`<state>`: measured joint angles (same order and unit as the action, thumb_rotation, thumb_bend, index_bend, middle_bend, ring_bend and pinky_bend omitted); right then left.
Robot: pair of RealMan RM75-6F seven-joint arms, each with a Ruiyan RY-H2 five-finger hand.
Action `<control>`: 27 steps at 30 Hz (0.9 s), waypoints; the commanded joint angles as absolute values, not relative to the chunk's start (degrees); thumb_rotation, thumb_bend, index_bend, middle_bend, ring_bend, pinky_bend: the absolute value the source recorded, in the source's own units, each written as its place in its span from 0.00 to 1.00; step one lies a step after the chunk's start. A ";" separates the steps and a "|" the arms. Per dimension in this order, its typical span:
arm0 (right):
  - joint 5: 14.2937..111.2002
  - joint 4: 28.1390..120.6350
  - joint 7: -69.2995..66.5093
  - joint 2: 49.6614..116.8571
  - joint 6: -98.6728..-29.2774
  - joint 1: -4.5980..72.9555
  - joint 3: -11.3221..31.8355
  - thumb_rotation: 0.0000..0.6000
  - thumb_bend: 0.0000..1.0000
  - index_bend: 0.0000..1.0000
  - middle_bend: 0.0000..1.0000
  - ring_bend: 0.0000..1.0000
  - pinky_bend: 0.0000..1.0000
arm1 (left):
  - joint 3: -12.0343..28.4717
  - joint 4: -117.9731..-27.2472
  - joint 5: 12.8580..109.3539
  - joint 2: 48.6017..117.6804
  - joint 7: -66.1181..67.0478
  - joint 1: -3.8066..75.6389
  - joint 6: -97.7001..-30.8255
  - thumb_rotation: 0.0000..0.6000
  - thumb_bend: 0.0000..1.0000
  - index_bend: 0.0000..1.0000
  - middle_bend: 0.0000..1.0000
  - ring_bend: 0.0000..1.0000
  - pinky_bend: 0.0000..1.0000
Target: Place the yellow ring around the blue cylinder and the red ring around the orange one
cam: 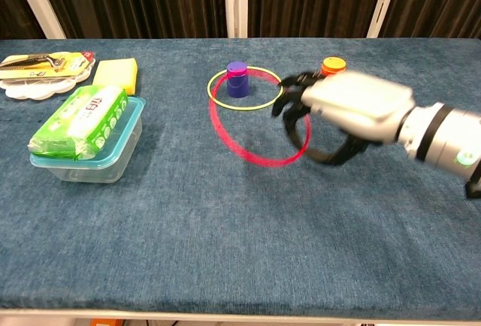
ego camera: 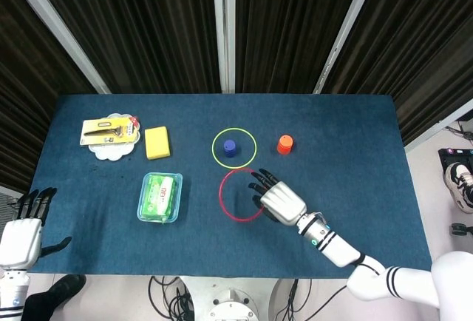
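1. Right now the right hand [cam: 353, 108] has the thin red ring [cam: 252, 123] caught in its dark fingers [cam: 293, 108], and the hoop is tilted up off the blue cloth table [cam: 225, 228].
2. Motion blur smears both hand and ring in the chest view, so the exact grip is hard to read.
3. From the head view, the red ring [ego camera: 240, 195] sits at about 6 o'clock from the thin yellow ring [ego camera: 234, 148], their rims close together.
4. That yellow ring already lies flat around the small blue cylinder [ego camera: 230, 146].
5. The small orange cylinder [ego camera: 285, 144] stands at 3 o'clock of the blue one, bare of any ring, at roughly 12 o'clock from the right hand [ego camera: 279, 201].
6. Down at the table's 8 o'clock corner, the left hand [ego camera: 22, 236] hangs off the edge, fingers spread, holding nothing.
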<state>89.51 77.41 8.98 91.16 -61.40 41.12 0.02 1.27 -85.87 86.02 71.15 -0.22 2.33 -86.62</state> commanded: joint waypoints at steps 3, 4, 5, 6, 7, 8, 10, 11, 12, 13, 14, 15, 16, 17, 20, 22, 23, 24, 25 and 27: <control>84.99 82.19 10.12 84.65 -61.48 40.37 3.87 1.00 0.36 0.65 0.22 0.00 0.00 | 1.29 -85.82 86.16 71.27 -0.17 2.68 -86.16 1.00 0.09 0.06 0.05 0.00 0.00; 83.70 82.83 10.13 83.39 -61.00 40.33 4.65 1.00 0.36 0.65 0.22 0.00 0.00 | 1.29 -85.81 86.17 71.31 -0.13 2.78 -86.01 1.00 0.09 0.06 0.05 0.00 0.00; 82.66 83.21 10.15 82.47 -60.49 40.35 5.24 1.00 0.36 0.65 0.22 0.00 0.00 | 1.31 -85.82 86.18 71.33 -0.11 2.85 -85.93 1.00 0.09 0.06 0.05 0.00 0.00; 81.58 83.45 10.25 81.62 -59.93 40.41 5.81 1.00 0.36 0.65 0.22 0.00 0.00 | 1.34 -85.84 86.20 71.34 -0.08 2.92 -85.88 1.00 0.09 0.06 0.05 0.00 0.00; 80.07 83.60 10.40 80.60 -59.00 40.54 6.52 1.00 0.36 0.65 0.22 0.00 0.00 | 1.35 -85.84 86.22 71.34 -0.03 2.98 -85.81 1.00 0.09 0.06 0.05 0.00 0.00; 78.82 83.57 10.57 79.93 -58.13 40.69 7.02 1.00 0.36 0.65 0.22 0.00 0.00 | 1.35 -85.85 86.23 71.35 0.01 3.02 -85.78 1.00 0.09 0.06 0.05 0.00 0.00; 75.98 82.99 11.38 78.81 -56.15 41.14 8.06 1.00 0.36 0.65 0.22 0.00 0.00 | 1.33 -85.90 86.20 71.35 0.08 3.07 -85.68 1.00 0.09 0.06 0.05 0.00 0.00; 74.73 82.59 11.70 78.52 -55.19 41.39 8.44 1.00 0.36 0.65 0.22 0.00 0.00 | 1.33 -85.91 86.16 71.37 0.12 3.09 -85.62 1.00 0.09 0.06 0.05 0.00 0.00; 73.44 82.19 11.94 78.32 -54.18 41.65 8.80 1.00 0.36 0.65 0.22 0.00 0.00 | 1.32 -85.94 86.08 71.38 0.17 3.10 -85.53 1.00 0.09 0.06 0.05 0.00 0.00; 71.84 81.50 12.27 78.27 -52.95 42.04 9.25 1.00 0.36 0.65 0.22 0.00 0.00 | 1.31 -85.98 85.99 71.40 0.22 3.12 -85.42 1.00 0.09 0.06 0.05 0.00 0.00; 70.75 80.82 12.58 78.38 -52.08 42.36 9.54 1.00 0.36 0.65 0.22 0.00 0.00 | 1.29 -86.02 85.93 71.41 0.27 3.14 -85.33 1.00 0.09 0.06 0.05 0.00 0.00; 69.72 80.07 12.96 78.58 -51.20 42.70 9.74 1.00 0.36 0.65 0.22 0.00 0.00 | 1.29 -86.08 85.90 71.41 0.36 3.16 -85.28 1.00 0.09 0.06 0.05 0.00 0.00; 68.40 79.11 13.38 78.98 -50.10 43.16 10.00 1.00 0.36 0.65 0.22 0.00 0.00 | 1.27 -86.18 85.90 71.41 0.47 3.19 -85.24 1.00 0.09 0.06 0.05 0.00 0.00; 67.51 78.35 13.57 79.39 -49.41 43.48 10.21 1.00 0.36 0.65 0.22 0.00 0.00 | 1.27 -86.25 85.89 71.40 0.53 3.19 -85.24 1.00 0.09 0.06 0.05 0.00 0.00; 65.21 75.78 14.05 81.07 -47.42 44.58 10.72 1.00 0.36 0.65 0.21 0.00 0.00 | 1.25 -86.48 85.77 71.32 0.79 3.18 -85.19 1.00 0.09 0.06 0.05 0.00 0.00; 64.00 73.91 14.42 82.37 -46.38 45.34 10.99 1.00 0.36 0.64 0.21 0.00 0.00 | 1.24 -86.63 85.64 71.23 0.95 3.16 -85.14 1.00 0.09 0.06 0.05 0.00 0.00; 63.48 73.10 14.56 82.92 -45.98 45.64 11.13 1.00 0.36 0.64 0.21 0.00 0.00 | 1.23 -86.68 85.60 71.21 0.99 3.14 -85.14 1.00 0.09 0.06 0.05 0.00 0.00; 62.91 72.28 14.74 83.44 -45.60 45.93 11.26 1.00 0.36 0.64 0.21 0.00 0.00 | 1.23 -86.72 85.54 71.19 1.04 3.11 -85.14 1.00 0.09 0.06 0.05 0.00 0.00; 62.23 71.36 14.96 84.03 -45.10 46.31 11.42 1.00 0.36 0.64 0.21 0.00 0.00 | 1.23 -86.76 85.46 71.14 1.07 3.08 -85.15 1.00 0.09 0.06 0.05 0.00 0.00; 61.44 70.33 15.29 84.75 -44.59 46.76 11.59 1.00 0.33 0.63 0.21 0.00 0.00 | 1.23 -86.82 85.31 71.08 1.07 3.00 -85.16 1.00 0.09 0.06 0.05 0.00 0.00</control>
<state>61.98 71.02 14.90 84.12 -45.16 46.24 11.30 1.23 -86.81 85.31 71.09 1.07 3.01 -85.16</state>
